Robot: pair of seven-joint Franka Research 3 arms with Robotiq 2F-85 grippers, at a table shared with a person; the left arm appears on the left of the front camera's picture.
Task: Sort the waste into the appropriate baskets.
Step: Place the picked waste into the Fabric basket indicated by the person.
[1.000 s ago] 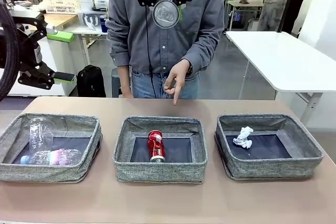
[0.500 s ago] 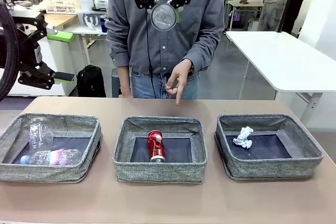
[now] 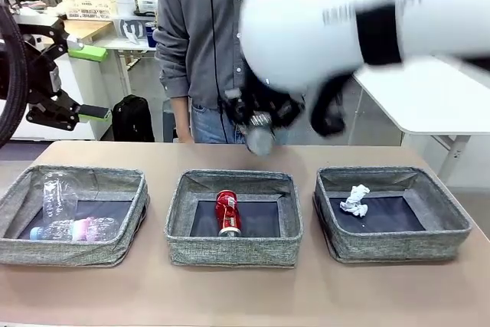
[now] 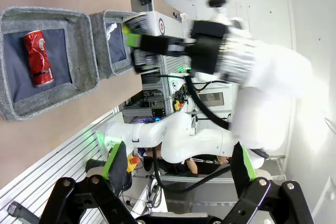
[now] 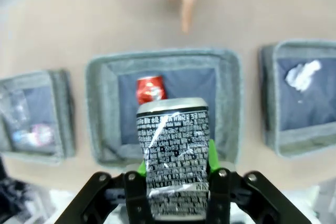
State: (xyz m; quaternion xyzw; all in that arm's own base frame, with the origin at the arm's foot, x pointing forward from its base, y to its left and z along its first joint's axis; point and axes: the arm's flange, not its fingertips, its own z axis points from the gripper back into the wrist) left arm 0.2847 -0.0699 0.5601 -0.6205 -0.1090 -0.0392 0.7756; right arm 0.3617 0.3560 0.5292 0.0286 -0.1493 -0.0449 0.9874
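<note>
Right hand (image 5: pixel 176 174) clamps the dark can (image 5: pixel 175 153) above the middle basket (image 5: pixel 163 106).

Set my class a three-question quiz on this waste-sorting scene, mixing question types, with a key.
1. True or false: the right hand grips a dark can.
2. Which basket holds the red can? A left basket B middle basket C right basket
3. Fill in: the right basket holds a crumpled white ____ wad.

Key: 1 true. 2 B. 3 paper.
</note>
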